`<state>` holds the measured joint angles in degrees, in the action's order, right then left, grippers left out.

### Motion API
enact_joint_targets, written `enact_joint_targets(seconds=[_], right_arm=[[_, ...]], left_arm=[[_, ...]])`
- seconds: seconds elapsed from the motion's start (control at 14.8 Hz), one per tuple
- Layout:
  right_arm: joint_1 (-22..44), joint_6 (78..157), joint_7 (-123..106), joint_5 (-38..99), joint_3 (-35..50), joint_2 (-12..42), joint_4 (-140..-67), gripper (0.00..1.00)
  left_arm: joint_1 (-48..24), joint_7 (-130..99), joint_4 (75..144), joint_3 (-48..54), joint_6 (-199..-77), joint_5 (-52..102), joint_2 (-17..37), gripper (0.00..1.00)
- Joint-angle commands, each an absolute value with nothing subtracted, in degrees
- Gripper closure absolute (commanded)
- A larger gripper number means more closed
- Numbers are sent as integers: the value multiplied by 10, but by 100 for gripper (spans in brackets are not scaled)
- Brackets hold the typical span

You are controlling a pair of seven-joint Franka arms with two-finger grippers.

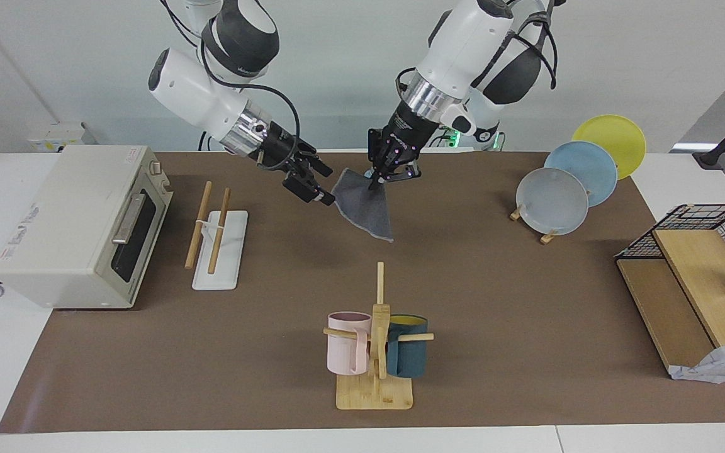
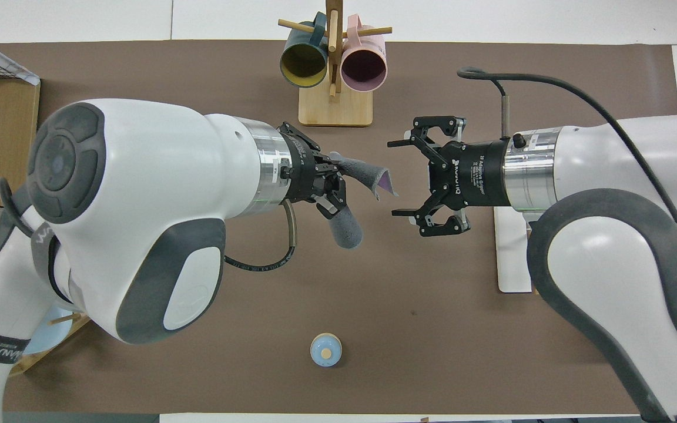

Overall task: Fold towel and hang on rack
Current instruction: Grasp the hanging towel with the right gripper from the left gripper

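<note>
We see the left tool [image 1: 386,178] clamped on the towel [image 1: 364,204], holding it up above the worktop [image 1: 494,302]. The right tool [image 1: 315,192] is spread apart beside it. The rack [image 1: 218,239] stands near the toaster oven [image 1: 79,223].

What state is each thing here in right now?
towel: folded, hanging in the air from the left pincer
left pincer: shut on the towel
right pincer: open, beside the towel
rack: bare
toaster oven: door closed
mug tree: two mugs hung
plate stand: three plates upright
</note>
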<state>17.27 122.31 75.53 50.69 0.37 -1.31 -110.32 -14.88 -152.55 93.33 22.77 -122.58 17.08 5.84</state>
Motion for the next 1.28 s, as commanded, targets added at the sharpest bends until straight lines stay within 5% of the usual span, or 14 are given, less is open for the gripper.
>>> enact_joint_targets(seconds=[0.0,0.67,0.74,1.01,1.21], right_arm=[[178,1247,760,522,3,-15,-1108,0],[215,1341,754,535,4,27,-1093,0],[215,1344,751,535,4,30,-1087,12],[208,1343,734,549,4,34,-1077,100],[208,1343,722,549,4,34,-1077,100]], left_arm=[[-159,-1566,940,223,-1234,162,49,100],[-170,-1617,950,223,-1258,132,47,100],[-170,-1618,950,223,-1259,132,47,100],[-169,-1626,952,223,-1258,132,47,100],[-168,-1628,954,223,-1258,132,47,100]])
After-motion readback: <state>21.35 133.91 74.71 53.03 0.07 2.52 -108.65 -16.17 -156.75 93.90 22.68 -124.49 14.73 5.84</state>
